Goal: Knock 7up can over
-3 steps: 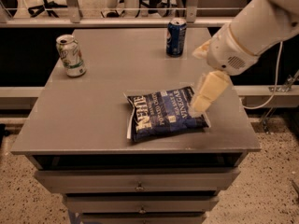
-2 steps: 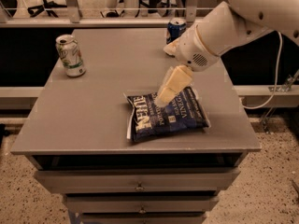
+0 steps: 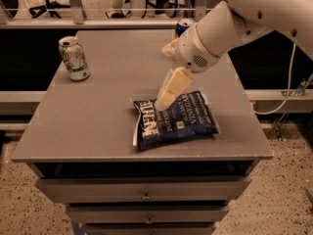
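The 7up can (image 3: 74,58), white and silver with green markings and a silver top, stands upright near the left edge of the grey table (image 3: 98,111). My gripper (image 3: 166,96) hangs from the white arm over the middle of the table, its cream fingers pointing down and left above the top left corner of a chip bag. It is well to the right of the can and holds nothing that I can see.
A dark blue chip bag (image 3: 173,120) lies flat on the front middle of the table. A dark blue soda can (image 3: 183,26) stands at the back, mostly hidden behind my arm. Drawers sit under the table's front edge.
My arm and gripper have swept left across the table, from over the bag's right side to over its left top corner. The can has not moved.
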`<state>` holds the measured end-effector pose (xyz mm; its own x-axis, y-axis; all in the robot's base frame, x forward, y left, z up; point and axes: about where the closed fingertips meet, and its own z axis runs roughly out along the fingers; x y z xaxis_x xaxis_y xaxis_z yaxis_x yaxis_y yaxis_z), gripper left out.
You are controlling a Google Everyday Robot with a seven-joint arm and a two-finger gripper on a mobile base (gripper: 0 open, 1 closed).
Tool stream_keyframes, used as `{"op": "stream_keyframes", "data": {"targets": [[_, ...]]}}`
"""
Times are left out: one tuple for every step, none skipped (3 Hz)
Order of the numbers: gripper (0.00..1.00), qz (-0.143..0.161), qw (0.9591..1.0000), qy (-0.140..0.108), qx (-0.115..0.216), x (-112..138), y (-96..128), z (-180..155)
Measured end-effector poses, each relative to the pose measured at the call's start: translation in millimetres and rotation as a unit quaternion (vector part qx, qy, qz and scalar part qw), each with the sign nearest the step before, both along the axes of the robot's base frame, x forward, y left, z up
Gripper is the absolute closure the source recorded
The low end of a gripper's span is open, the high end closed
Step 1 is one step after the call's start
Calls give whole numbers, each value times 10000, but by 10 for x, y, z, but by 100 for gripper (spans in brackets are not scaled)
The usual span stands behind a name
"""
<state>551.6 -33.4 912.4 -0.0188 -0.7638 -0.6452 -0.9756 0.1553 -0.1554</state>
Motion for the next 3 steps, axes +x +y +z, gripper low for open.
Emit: {"op": "stream_keyframes", "data": {"targets": [[0, 479, 9973, -123, 546, 337, 652, -86], [0, 621, 9936, -290, 901, 595, 1011, -125], [0, 355, 9903, -357, 1291, 919, 1193, -212]]}}
